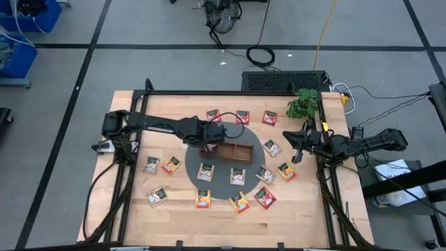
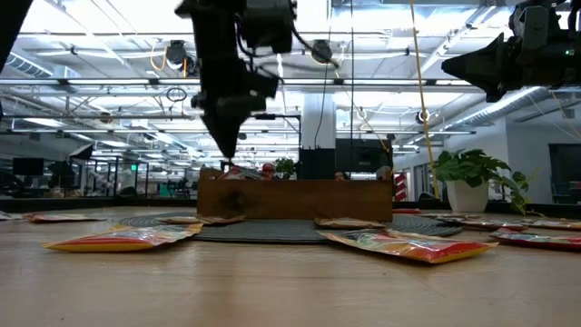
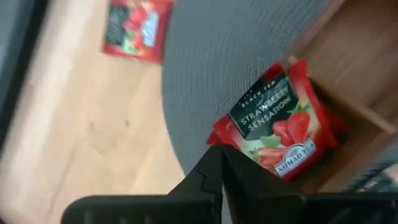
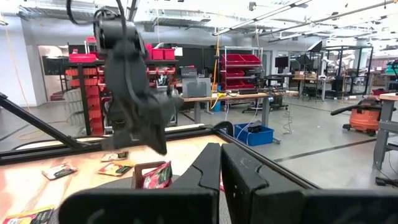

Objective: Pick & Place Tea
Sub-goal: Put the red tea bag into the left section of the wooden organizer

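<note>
Left tool (image 3: 222, 163): we see it pinched together, empty, above the tray's (image 1: 240, 153) left end.
Strawberry packet (image 3: 280, 127): just ahead, leaning over the tray's end wall.
Right tool (image 4: 221, 163): closed, parked well off.

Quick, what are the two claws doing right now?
Left gripper: shut, above a red strawberry tea packet, not holding it.
Right gripper: shut, empty.

Industrial robotics workshop.
Beyond the right gripper (image 4: 221, 163): red parts-bin racks (image 4: 239, 65), workbenches (image 4: 227, 98), a shop vacuum (image 4: 365, 117), concrete floor (image 4: 323, 146), exposed ceiling trusses (image 2: 100, 86).
</note>
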Controlling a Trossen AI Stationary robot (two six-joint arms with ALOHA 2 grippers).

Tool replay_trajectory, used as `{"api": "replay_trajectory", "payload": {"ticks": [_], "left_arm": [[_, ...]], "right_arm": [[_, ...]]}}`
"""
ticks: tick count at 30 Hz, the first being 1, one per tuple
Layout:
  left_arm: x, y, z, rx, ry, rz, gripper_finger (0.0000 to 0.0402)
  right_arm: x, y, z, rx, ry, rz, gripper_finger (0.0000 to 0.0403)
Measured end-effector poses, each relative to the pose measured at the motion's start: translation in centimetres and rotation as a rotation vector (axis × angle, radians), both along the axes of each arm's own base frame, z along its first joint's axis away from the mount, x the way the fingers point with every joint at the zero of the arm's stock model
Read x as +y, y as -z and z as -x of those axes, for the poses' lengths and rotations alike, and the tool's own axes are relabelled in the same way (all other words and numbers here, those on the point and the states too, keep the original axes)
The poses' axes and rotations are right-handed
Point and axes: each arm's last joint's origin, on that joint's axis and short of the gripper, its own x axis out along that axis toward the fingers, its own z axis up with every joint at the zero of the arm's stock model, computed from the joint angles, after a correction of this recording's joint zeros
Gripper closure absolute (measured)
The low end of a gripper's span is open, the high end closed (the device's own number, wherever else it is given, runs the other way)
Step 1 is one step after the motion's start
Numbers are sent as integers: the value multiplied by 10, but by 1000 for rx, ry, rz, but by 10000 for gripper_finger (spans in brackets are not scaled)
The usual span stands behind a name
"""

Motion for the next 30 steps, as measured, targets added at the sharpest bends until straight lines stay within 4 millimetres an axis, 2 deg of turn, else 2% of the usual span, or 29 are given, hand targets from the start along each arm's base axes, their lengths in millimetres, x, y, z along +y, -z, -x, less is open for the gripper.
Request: {"api": "replay_trajectory", "payload": {"ticks": [4,7,11,16,20,23,27,30], "left_arm": [[-3,-28,10,-95,-3,-80,382],[7,-41,10,-174,-16,-118,378],[44,-48,8,-283,-85,-91,329],[98,-52,12,-428,-107,48,222],[137,-48,22,-514,-214,158,150],[163,-38,26,-518,-298,235,116],[189,-13,18,-457,-373,325,94],[199,7,6,-376,-388,397,90]], "right_arm": [[0,1,0,5,1,2,399],[0,0,0,5,1,3,399],[0,0,0,2,3,5,399],[0,0,0,3,5,10,399],[0,0,0,3,5,10,399],[0,0,0,5,6,14,399],[0,-1,0,0,8,24,399],[0,-2,0,-9,9,27,399]]}}
